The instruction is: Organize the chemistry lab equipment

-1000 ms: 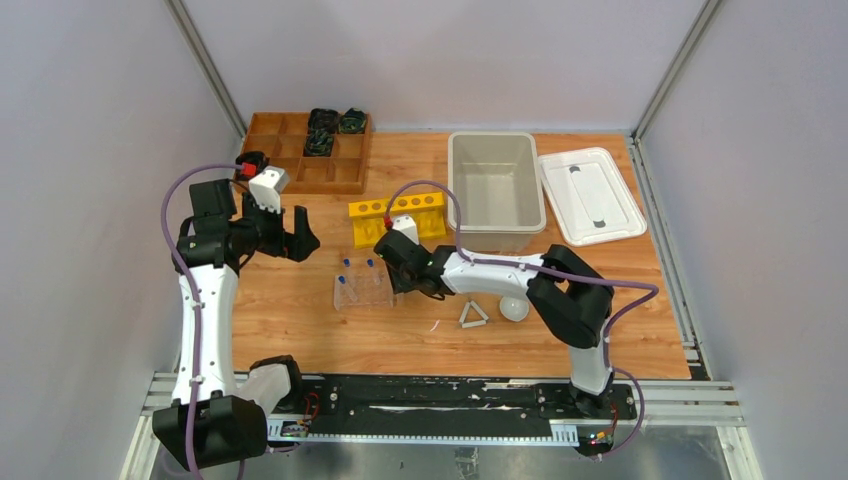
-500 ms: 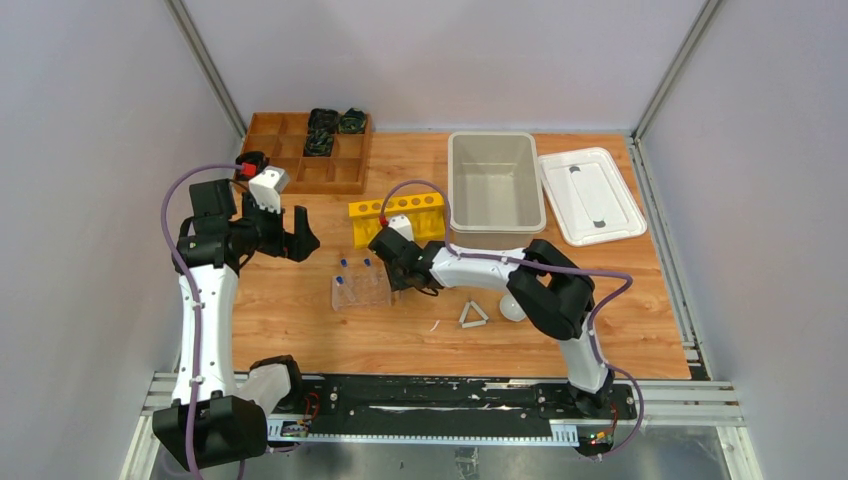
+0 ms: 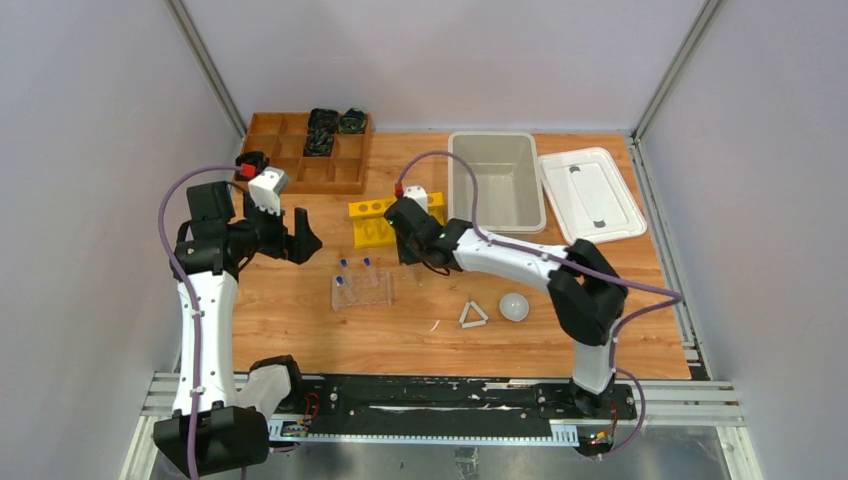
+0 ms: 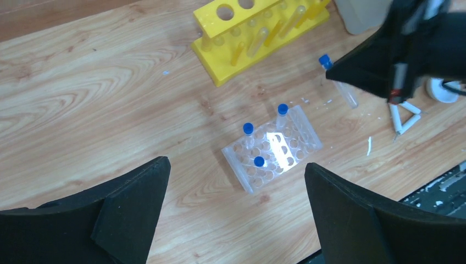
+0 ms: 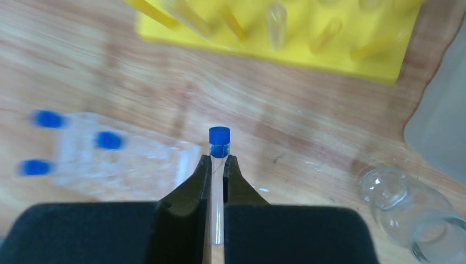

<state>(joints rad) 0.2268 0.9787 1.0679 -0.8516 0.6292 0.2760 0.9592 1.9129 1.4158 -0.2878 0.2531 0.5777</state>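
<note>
My right gripper [image 5: 218,159] is shut on a clear tube with a blue cap [image 5: 219,141], holding it above the table between the clear plastic tube rack [image 5: 115,162] and the yellow rack. In the top view the right gripper [image 3: 408,254] is just right of the clear rack [image 3: 362,289], which holds three blue-capped tubes [image 4: 248,130]. One clear glass beaker lies to the right of the held tube. The white triangle frame [image 3: 473,315] and white round dish [image 3: 514,306] lie further right. My left gripper [image 3: 301,236] is open and empty, high above the rack [image 4: 273,147].
The yellow six-hole rack [image 3: 372,222] stands just behind the right gripper. A grey bin [image 3: 495,180] and its white lid [image 3: 590,195] are at the back right. A wooden compartment tray [image 3: 290,150] with black items is at the back left.
My right gripper has pulled back from the clear rack's right side toward the yellow rack, and its arm has stretched out. The left arm has barely moved.
</note>
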